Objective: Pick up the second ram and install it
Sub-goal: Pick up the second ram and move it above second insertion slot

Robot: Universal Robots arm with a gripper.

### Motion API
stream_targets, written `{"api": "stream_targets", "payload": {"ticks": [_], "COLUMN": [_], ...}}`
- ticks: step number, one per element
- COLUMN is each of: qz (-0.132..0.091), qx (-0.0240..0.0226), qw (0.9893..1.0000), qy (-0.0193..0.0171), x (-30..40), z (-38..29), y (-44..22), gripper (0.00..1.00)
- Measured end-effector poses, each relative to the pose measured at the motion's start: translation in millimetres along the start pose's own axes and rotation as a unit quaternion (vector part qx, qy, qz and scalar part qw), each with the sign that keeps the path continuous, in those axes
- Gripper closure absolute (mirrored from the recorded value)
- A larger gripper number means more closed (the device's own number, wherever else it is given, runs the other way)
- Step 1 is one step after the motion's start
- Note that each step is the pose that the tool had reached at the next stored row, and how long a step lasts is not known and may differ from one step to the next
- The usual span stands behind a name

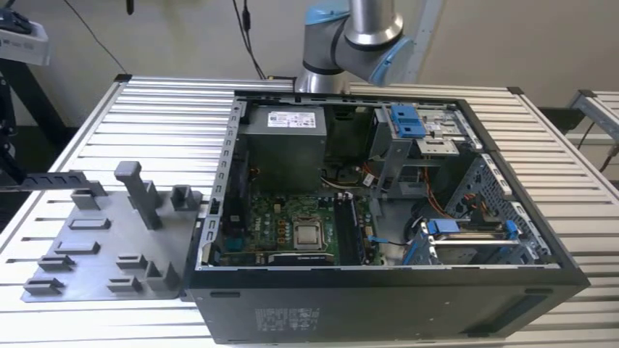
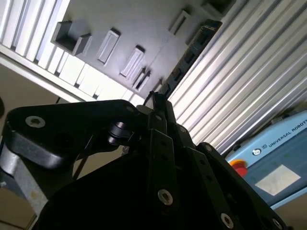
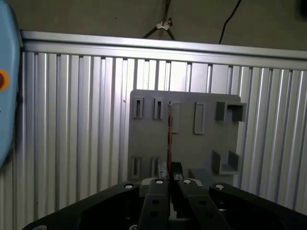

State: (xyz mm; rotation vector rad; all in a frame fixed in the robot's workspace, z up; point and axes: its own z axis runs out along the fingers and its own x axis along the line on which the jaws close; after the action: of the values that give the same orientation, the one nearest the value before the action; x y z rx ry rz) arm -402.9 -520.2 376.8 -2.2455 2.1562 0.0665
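Half done, seemingly: pinched shut on ram in gripper, hanging by tray at the exterior view's left, well apart from case; likely calls for careful squaring inside before pressing home

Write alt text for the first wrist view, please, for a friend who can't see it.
Black jaws are shut on a long, thin, dark memory stick, seen edge-on in front of a grey plastic plate with slots and posts. The plate lies on a ribbed silver metal table.
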Motion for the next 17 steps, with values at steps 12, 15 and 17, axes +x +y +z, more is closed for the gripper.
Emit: {"api": "stream_targets", "payload": {"ticks": [12, 15, 17], "qz": [0.000, 0.000, 0.000], "qx": [0.0000, 0.0000, 0.0000], "qw": [1.0000, 1.0000, 1.0000], "qy": [0.0000, 0.0000, 0.0000], "x": [-1.5, -1.9, -2.2], "z": [-30.4, -38.5, -43.9], "y": [0.3, 0.4, 0.4], "gripper": [0.86, 0.86, 0.86]}}
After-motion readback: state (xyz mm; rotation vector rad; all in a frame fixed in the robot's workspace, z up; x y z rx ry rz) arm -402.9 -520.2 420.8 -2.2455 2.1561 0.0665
